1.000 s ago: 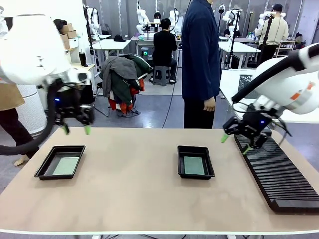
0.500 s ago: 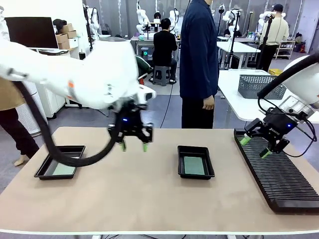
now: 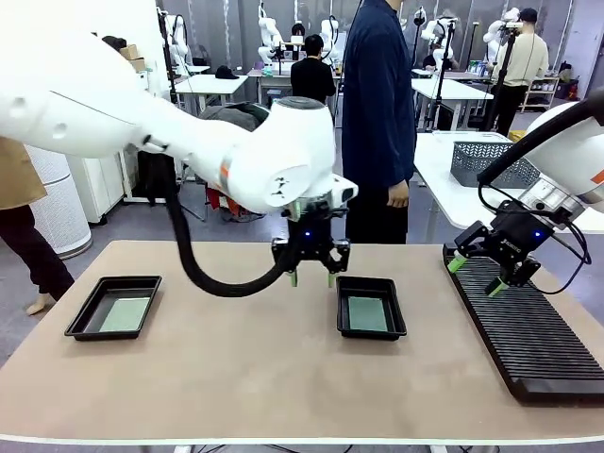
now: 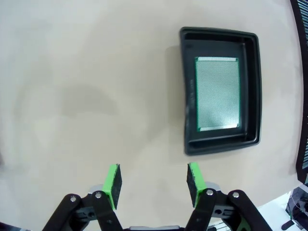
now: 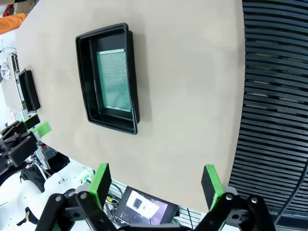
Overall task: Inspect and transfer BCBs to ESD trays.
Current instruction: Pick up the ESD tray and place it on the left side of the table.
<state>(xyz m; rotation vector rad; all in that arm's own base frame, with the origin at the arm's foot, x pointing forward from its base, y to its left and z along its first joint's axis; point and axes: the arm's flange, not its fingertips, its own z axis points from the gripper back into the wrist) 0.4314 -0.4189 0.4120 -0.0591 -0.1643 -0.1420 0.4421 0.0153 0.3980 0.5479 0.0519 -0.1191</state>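
Front view: second tray (image 3: 114, 307) with board (image 3: 125, 314), far left.

left hand (image 3: 312, 278): swung from left tray to middle tray (image 3: 371, 327) | right hand (image 3: 478, 276): over rack (image 3: 528, 330)

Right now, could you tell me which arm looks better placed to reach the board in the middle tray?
Probably the left. The left gripper hangs open just beside the middle tray holding the board, while the right gripper is open over the ribbed rack, farther off.
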